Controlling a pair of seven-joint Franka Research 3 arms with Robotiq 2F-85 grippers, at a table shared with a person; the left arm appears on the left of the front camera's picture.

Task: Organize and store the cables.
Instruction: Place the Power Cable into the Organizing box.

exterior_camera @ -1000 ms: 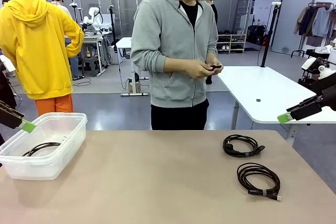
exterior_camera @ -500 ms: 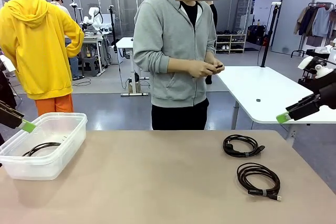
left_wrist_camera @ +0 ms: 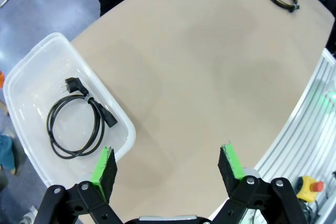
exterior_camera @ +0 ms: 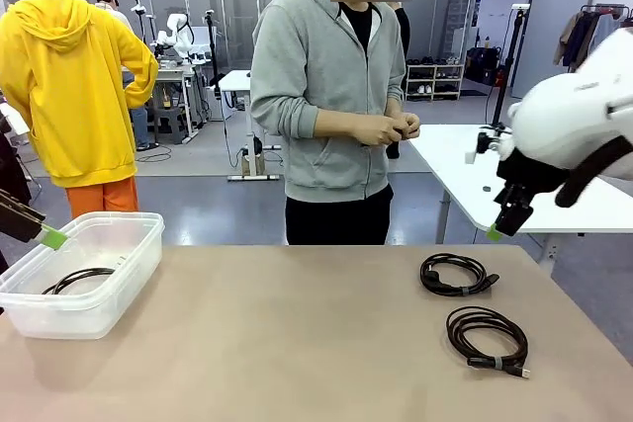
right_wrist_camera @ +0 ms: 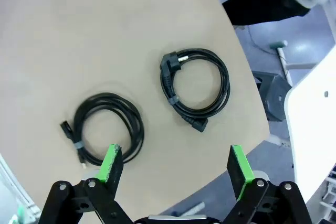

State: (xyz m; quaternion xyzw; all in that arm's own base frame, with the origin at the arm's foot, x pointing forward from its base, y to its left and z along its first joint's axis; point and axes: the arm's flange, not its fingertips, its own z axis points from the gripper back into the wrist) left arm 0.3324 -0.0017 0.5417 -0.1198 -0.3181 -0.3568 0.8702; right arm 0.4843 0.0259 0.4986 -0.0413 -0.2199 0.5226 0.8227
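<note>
over the right end of the table (exterior_camera: 277,343), my right gripper (right_wrist_camera: 174,158) hangs released and empty above two coiled cables lying apart on the top: the plug-ended cable (right_wrist_camera: 170,96) and the other cable (right_wrist_camera: 139,125). my left gripper (left_wrist_camera: 167,160) is spread wide too, gripping nothing, beside the clear bin (left_wrist_camera: 42,72) where a third cable (left_wrist_camera: 98,115) lies coiled.

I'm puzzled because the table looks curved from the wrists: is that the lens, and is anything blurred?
Left wrist view: the wide lens bows the table edge. Right wrist view: same bowing; even light, faint shadows under the cables. Front view: straight lines, but the right arm looms close, its edges soft.
</note>
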